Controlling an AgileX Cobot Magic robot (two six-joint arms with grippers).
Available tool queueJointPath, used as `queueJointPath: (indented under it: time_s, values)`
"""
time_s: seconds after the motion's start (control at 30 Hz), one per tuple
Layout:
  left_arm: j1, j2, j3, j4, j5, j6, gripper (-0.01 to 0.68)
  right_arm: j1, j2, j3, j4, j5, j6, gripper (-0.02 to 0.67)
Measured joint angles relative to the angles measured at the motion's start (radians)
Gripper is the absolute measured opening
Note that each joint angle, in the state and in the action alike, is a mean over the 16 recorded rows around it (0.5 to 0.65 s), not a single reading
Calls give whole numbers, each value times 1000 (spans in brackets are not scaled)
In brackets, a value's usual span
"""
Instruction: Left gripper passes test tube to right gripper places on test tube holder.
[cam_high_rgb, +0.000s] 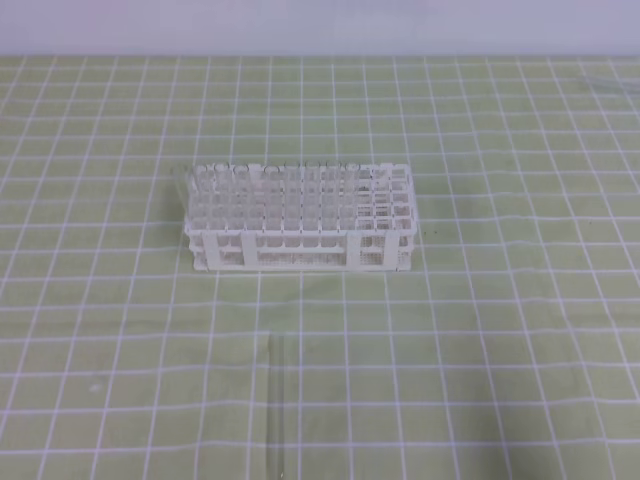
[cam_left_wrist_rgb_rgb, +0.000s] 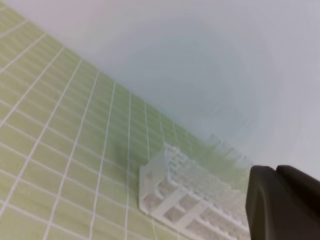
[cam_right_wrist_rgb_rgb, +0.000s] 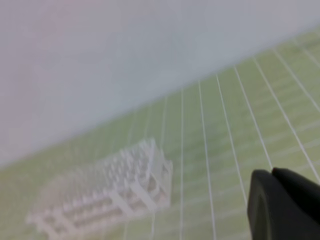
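The test tube (cam_high_rgb: 278, 410) lies flat on the green checked mat near the front edge, pointing away from me, almost invisible. Behind it, at the middle of the mat, stands the white test tube holder (cam_high_rgb: 300, 250); it also shows blurred as the rack (cam_left_wrist_rgb_rgb: 165, 200) in the left wrist view and the rack (cam_right_wrist_rgb_rgb: 150, 187) in the right wrist view. Neither arm reaches into the exterior view. The left gripper (cam_left_wrist_rgb_rgb: 276, 168) fills its view's lower right corner, fingers pressed together, empty. The right gripper (cam_right_wrist_rgb_rgb: 271, 172) looks the same, shut and empty.
Several clear tubes (cam_high_rgb: 260, 190) stand in the holder's left and middle holes. A pale wall (cam_high_rgb: 320, 25) runs along the mat's far edge. Green gridded mat (cam_high_rgb: 520, 330) spreads to both sides of the holder.
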Motion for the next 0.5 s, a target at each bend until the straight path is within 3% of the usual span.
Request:
queueJointPath:
  time_s: [0.3, 0.5]
  values:
    - [0, 274, -261, -24, 237, 110, -3, 0, 310, -257, -67, 277, -61, -18]
    - [-1, 502, -433, -153, 452, 311, -2, 1, 505, -378, -76, 410, -114, -18]
